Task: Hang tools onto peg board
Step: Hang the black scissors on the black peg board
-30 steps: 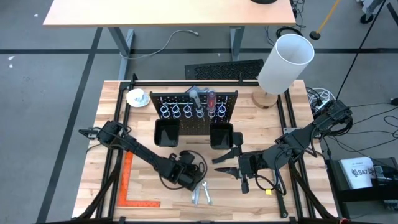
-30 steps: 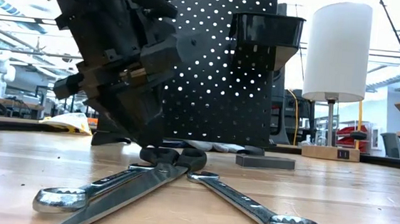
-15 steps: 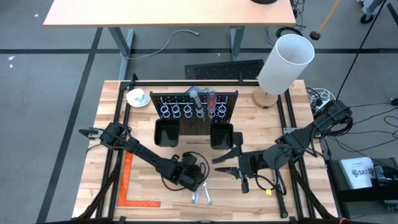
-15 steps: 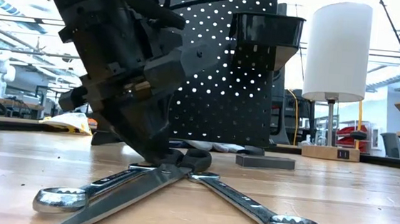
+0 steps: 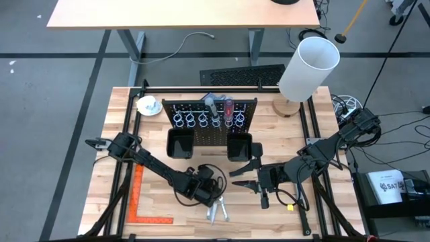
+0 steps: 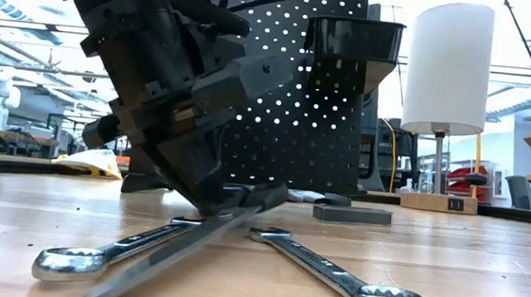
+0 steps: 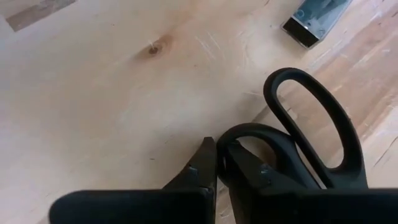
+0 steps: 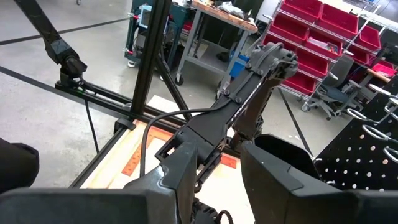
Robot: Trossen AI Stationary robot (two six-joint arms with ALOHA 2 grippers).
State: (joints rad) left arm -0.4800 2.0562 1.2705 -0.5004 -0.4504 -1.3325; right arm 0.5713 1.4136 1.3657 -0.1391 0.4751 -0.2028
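Left end effector (image 7: 214,163) clamped on scissors (image 7: 298,134) handle; right end effector (image 5: 243,171) half-open, empty; no readable writing.

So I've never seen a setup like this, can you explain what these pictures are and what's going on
It is a robot with two dark arms at a wooden table. One picture looks straight down, one looks level across the tabletop, and two come from cameras on the arms' wrists. At the back stands a black peg board with wire rings and two bins. Near the front lie black-handled scissors and two silver wrenches. The left hand is closed on a scissors handle. The right hand waits above the table beside it, holding nothing. A white lamp stands at the back right.
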